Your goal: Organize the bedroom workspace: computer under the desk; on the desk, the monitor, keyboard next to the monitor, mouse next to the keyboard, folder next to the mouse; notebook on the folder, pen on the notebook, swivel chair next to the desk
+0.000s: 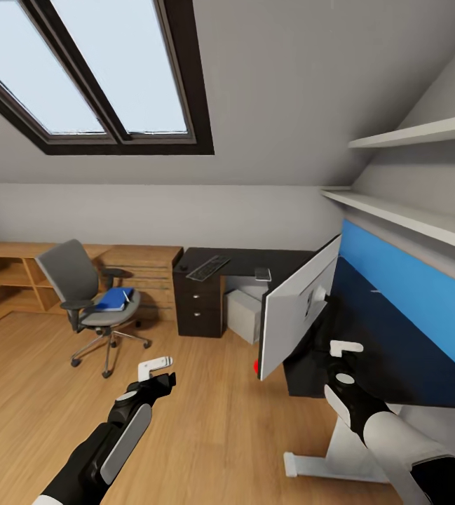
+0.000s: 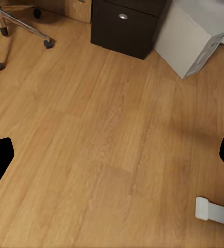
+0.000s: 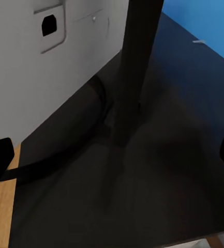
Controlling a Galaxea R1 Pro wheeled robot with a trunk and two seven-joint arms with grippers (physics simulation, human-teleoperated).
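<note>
The monitor (image 1: 294, 312) stands on the near end of the desk (image 1: 395, 351), its grey back (image 3: 39, 62) toward me and its stand (image 3: 135, 67) on the black top. My right gripper (image 1: 344, 348) is open just behind that stand, not touching it. My left gripper (image 1: 155, 366) hangs open over the floor. The swivel chair (image 1: 73, 277) stands apart at the left with the blue folder (image 1: 115, 299) on its seat. On the far desk wing lie the keyboard (image 1: 208, 266), the small mouse (image 1: 182, 268) and the grey notebook (image 1: 263, 273). Below sits the computer (image 1: 245, 314). The pen is on the blue folder.
A dark cabinet (image 1: 199, 305) with round knobs stands under the far wing beside the computer. Wooden shelving (image 1: 10, 277) lines the left wall. A white desk foot (image 1: 325, 466) rests on the wood floor (image 2: 101, 144) near my right arm. Wall shelves (image 1: 423, 217) overhang the desk.
</note>
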